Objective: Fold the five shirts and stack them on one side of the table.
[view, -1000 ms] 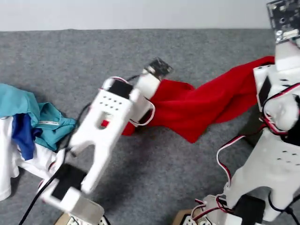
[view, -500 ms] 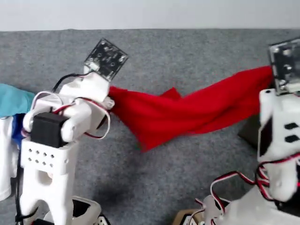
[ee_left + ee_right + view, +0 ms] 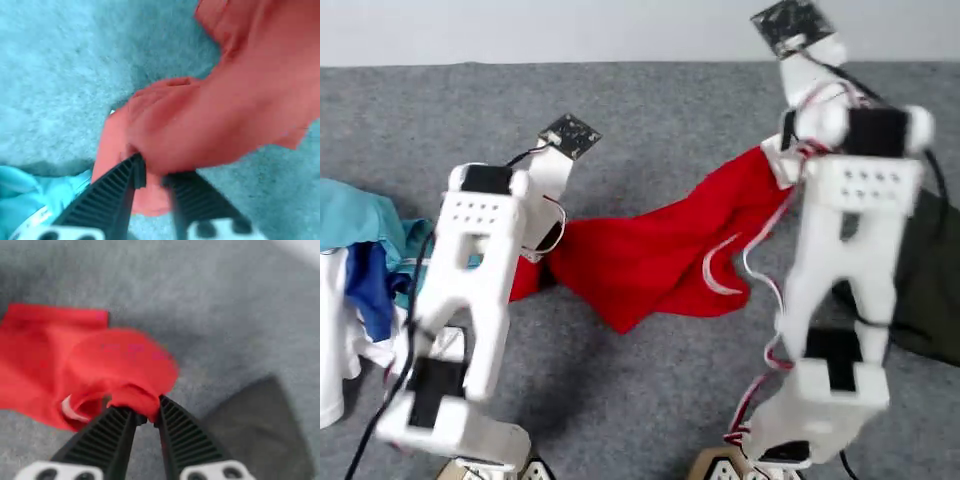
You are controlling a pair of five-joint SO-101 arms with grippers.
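Grey carpet-like covering [image 3: 660, 400] is lying across the whole work surface. Pale wall strip [image 3: 620, 30] is running along its far edge. Tan board corner [image 3: 710, 464] is poking in at near edge.

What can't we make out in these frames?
- High view: shirt pile cut by the left edge and partly behind the left arm; count unclear.
- High view: dark garment mostly behind the right arm, cut by the edge.
- Left wrist view: red shirt blurred; collar, sleeves unreadable.
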